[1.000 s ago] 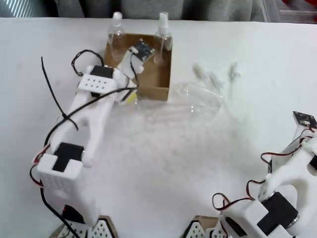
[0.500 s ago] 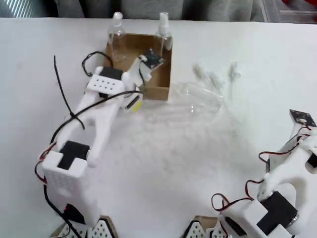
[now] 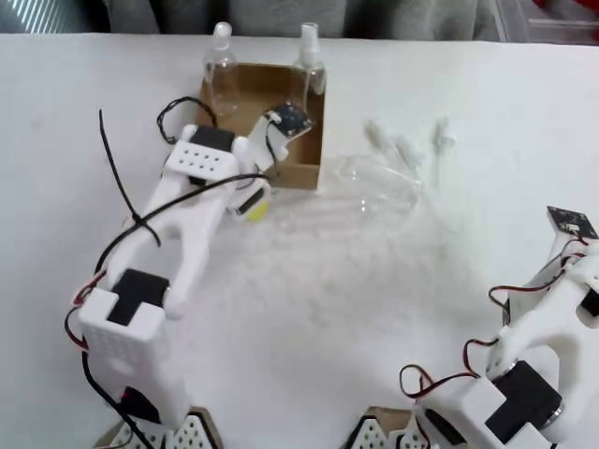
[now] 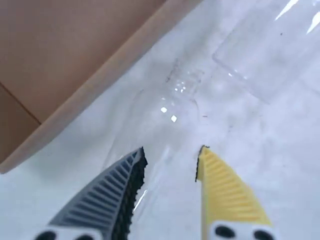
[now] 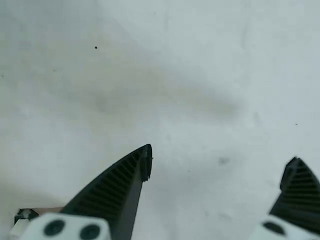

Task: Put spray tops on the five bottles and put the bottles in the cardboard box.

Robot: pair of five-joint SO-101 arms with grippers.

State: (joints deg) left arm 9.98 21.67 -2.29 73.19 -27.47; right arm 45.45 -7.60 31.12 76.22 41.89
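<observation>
The cardboard box (image 3: 290, 174) sits at the back middle of the table. Two clear bottles with spray tops, one on the left (image 3: 221, 65) and one on the right (image 3: 308, 64), stand upright at its back wall. Two capless clear bottles lie on the table: one (image 3: 379, 182) right of the box, and another (image 4: 165, 117) just before the box's front wall (image 4: 75, 105). My left gripper (image 4: 172, 152) is open and low over this nearer bottle, its grey and yellow fingers on either side of it. Three loose spray tops (image 3: 407, 145) lie behind the bottles. My right gripper (image 5: 221, 155) hangs open over bare table.
The right arm (image 3: 543, 327) is folded at the table's front right corner. The left arm (image 3: 178, 234) stretches from the front left towards the box, with a black cable (image 3: 117, 187) looping beside it. A second lying bottle (image 4: 270, 45) is close beyond the left gripper.
The left arm has swung from above the box to the right and down to the table in front of the box. The right arm has hardly moved.
</observation>
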